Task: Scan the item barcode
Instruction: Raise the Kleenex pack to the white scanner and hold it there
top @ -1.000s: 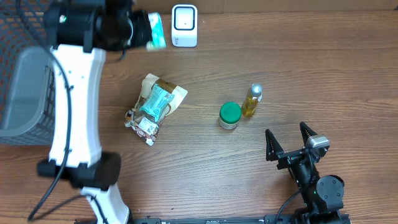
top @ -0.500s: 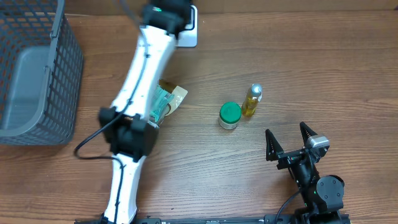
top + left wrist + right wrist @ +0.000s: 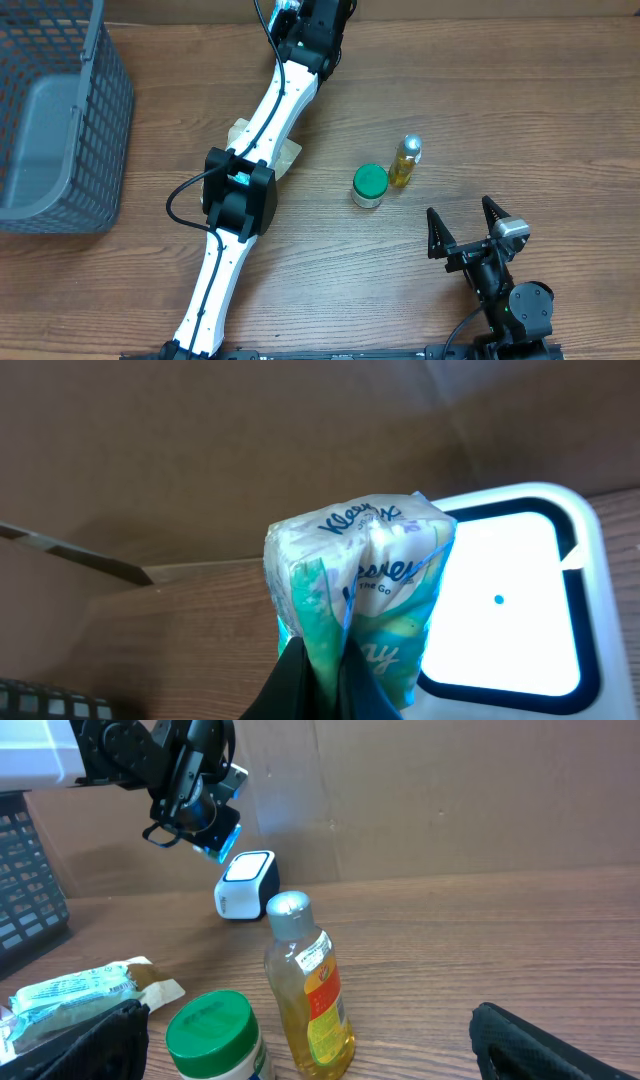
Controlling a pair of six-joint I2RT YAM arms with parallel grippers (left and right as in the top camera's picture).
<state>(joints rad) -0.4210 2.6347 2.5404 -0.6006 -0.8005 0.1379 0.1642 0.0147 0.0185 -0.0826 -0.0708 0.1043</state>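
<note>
At the top middle of the overhead view, the left pincer (image 3: pixel 318 18) sits by the far edge of the table (image 3: pixel 520 110), at the end of the long white left arm (image 3: pixel 268 112). Its two dark fingers (image 3: pixel 300 685) are squeezed tight on the bottom of a soft tissue pack (image 3: pixel 360 590). The pack is white on top and blue-green lower down, with the word Kleenex on it. It stands right in front of the scanner (image 3: pixel 520 600), a white box with a bright glowing face. In the left wrist view it covers the left side of that face. Whether the two touch cannot be told.

At the lower right of the overhead view, the right pincer (image 3: pixel 461 214) rests with its jaws wide apart and nothing between them. A jar with a green lid (image 3: pixel 370 183) and a small yellow bottle (image 3: pixel 406 162) stand side by side near the middle. A crinkly snack bag (image 3: pixel 288 155) peeks out from under the arm. A grey basket (image 3: pixel 60 110) sits at the left edge.
</note>
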